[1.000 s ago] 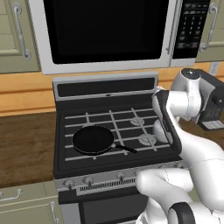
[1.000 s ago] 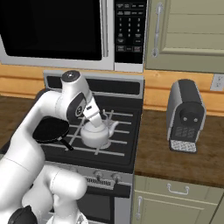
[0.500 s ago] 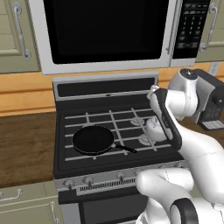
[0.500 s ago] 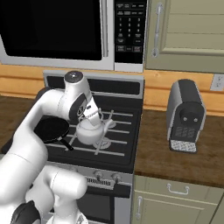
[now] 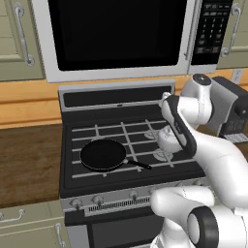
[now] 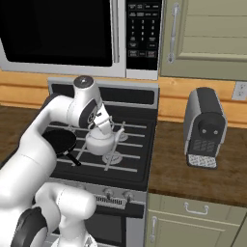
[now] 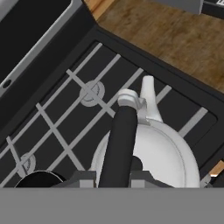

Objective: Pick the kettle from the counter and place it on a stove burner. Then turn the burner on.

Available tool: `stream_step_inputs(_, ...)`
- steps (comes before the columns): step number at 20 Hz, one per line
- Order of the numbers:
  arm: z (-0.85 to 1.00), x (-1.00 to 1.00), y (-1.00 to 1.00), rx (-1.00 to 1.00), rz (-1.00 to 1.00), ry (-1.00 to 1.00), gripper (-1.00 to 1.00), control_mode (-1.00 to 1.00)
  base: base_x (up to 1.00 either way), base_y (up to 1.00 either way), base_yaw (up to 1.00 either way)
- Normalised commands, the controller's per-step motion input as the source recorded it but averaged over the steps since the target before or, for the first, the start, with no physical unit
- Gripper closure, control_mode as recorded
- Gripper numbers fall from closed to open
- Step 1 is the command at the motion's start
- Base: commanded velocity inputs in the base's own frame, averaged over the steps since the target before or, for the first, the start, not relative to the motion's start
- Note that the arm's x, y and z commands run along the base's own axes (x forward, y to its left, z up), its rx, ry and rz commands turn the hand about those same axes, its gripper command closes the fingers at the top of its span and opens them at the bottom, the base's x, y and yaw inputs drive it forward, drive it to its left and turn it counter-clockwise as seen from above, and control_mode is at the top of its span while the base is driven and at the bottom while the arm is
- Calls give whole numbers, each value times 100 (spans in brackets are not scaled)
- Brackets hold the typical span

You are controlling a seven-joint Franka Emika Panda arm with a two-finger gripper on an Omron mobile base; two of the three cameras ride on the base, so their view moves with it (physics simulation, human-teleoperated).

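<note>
My gripper (image 6: 104, 123) is shut on the dark looped handle of the white kettle (image 6: 100, 143), which sits low over the right half of the black stove (image 5: 116, 99). In the hand view the handle runs up between my fingertips (image 7: 83, 178), with the kettle's round body (image 7: 157, 157) below it and its spout by the handle's upper end. A silvery stove burner (image 7: 92, 92) lies just past the spout to the left, and a second one (image 7: 26, 164) is further left. Whether the kettle (image 5: 166, 141) touches the grate I cannot tell.
A black frying pan (image 5: 102, 155) occupies the front left burner, its handle pointing right. Knobs (image 6: 108, 193) line the stove's silver front strip. The grey-and-black coffee machine (image 6: 205, 125) stands on the brown counter (image 6: 193, 178) at the right. A microwave (image 5: 116, 34) hangs above.
The kettle, still in my grip, has shifted slightly towards the back of the stove. The pan and coffee machine have stayed put.
</note>
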Motion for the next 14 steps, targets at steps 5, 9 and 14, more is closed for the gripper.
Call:
stream_step_inputs(5,-2,0,0,0,0,0,100,-100,0,0,0)
stream_step_inputs(9,-3,0,-5,0,0,0,100,-100,0,0,0)
stream_step_inputs(14,0,0,-22,0,0,0,100,-100,0,0,0)
